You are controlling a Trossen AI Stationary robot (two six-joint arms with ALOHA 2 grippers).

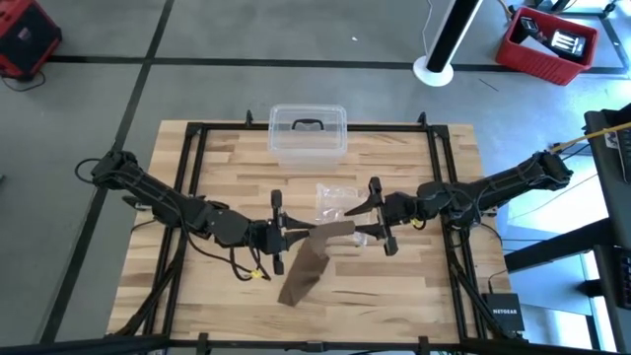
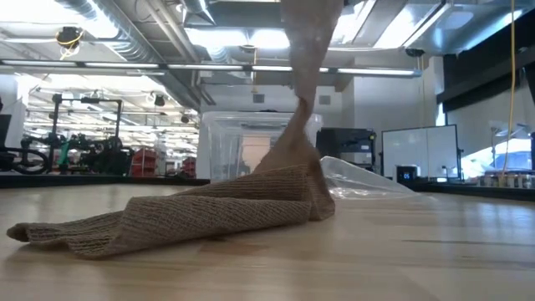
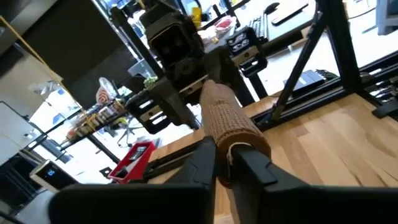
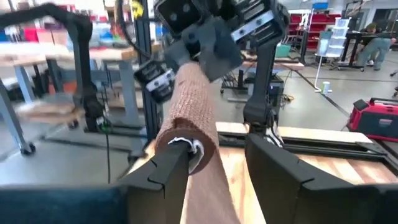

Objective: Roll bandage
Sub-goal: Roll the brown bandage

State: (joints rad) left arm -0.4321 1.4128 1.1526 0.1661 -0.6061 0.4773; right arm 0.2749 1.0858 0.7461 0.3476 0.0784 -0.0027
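The bandage (image 1: 314, 258) is the landmark: a dull brown knitted strip, partly rolled and held up off the wooden desk (image 1: 414, 296) between the two arms, with its loose tail hanging down and lying in folds on the desk toward the front edge. In the low view the tail (image 2: 192, 213) lies crumpled on the wood and a twisted length rises from it out of the top of the picture.

The left gripper (image 1: 279, 235) is at the bandage's left end. In the left wrist view its two dark fingers (image 3: 202, 163) are drawn narrow and pinch the end of the roll (image 3: 229, 121) between them.

The right gripper (image 1: 377, 215) is at the bandage's right end, facing the left one. In the right wrist view one finger (image 4: 163, 169) presses against the end of the roll (image 4: 189, 118) while the other finger (image 4: 273, 165) stands off to the side with a clear gap, so the jaws are parted about halfway and not clamped on the fabric.

Just behind the bandage lies a crinkled clear plastic bag (image 1: 333, 198), and farther behind that, near the desk's back edge, stands a clear plastic box (image 1: 308, 135) with a dark handle. Both show in the low view beyond the raised strip, the box (image 2: 238, 142) hazy behind the bag (image 2: 364, 180).
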